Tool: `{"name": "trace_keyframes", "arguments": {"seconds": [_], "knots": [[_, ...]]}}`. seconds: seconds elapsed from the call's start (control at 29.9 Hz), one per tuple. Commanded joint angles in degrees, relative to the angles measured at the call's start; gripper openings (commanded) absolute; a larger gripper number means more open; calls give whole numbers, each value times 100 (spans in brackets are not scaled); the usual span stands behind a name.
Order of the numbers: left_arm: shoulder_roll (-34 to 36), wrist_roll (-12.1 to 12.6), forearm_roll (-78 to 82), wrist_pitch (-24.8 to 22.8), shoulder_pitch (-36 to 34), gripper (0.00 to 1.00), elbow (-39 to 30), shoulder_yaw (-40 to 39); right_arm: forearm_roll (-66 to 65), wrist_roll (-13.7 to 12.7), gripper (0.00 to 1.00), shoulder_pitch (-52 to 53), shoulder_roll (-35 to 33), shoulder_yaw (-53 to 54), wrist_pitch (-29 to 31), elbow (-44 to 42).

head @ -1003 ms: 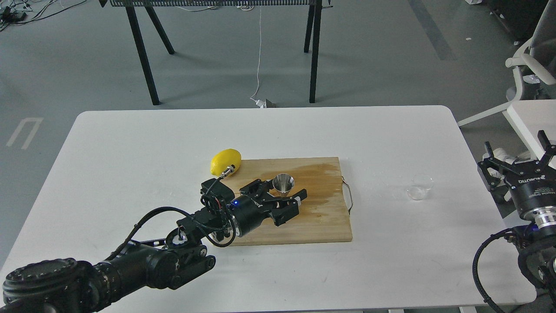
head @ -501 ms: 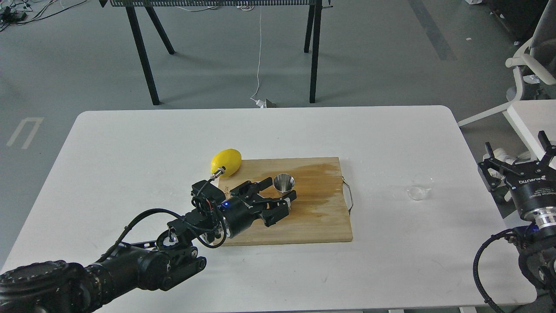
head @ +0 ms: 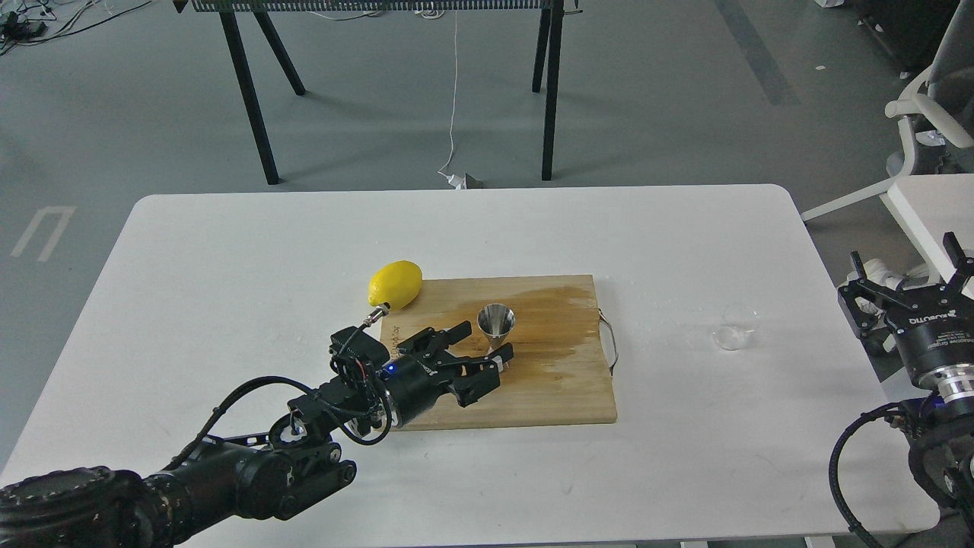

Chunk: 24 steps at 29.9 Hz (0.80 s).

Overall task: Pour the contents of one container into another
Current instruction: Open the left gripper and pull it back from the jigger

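Note:
The steel jigger [head: 496,323] stands upright on the wooden cutting board [head: 563,384], near its middle. My left gripper [head: 485,341] lies low over the board just left of and in front of the jigger, open, its fingers apart from the jigger and holding nothing. The clear cup [head: 736,327] stands on the white table [head: 228,304] to the right of the board. My right gripper [head: 905,262] is at the table's right edge, right of the cup, open and empty, fingers pointing away from me.
A yellow lemon [head: 395,284] rests at the board's back left corner, close to my left wrist. The board has a darker wet patch and a metal handle [head: 611,342] on its right side. A white chair [head: 924,114] stands beyond the table's right edge.
My left gripper has shifted only slightly to the left and toward me, leaving the jigger standing free on the board. The right arm has hardly moved.

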Motion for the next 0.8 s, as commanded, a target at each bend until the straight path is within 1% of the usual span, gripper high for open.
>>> {"name": "trace_keyframes", "arguments": {"seconds": [0.0,0.23,0.37,0.43,0.64,0.7,0.77], "knots": [[110,0,0,22,26,92,-79,2,0,0,99,-17,-5,0,0,1],[400,0,0,31,158,92,-352,-7,0,0,99,-17,-5,0,0,1],[637,0,0,31,280,92,-632,-24,0,0,99,-17,-5,9,0,1],[804,0,0,31,325,92,-904,-121,0,0,99,-17,-5,9,0,1],[1718,0,-87,-48,544,92,-2055,-481,35,-61,99,-17,-13,18,0,10],[1920,0,-324,-179,606,92,-2311,-517,44,-88,99,-26,-22,9,0,9],[2088,0,-693,-407,624,92,-2504,-525,61,-140,99,-87,-22,18,0,18]]}}
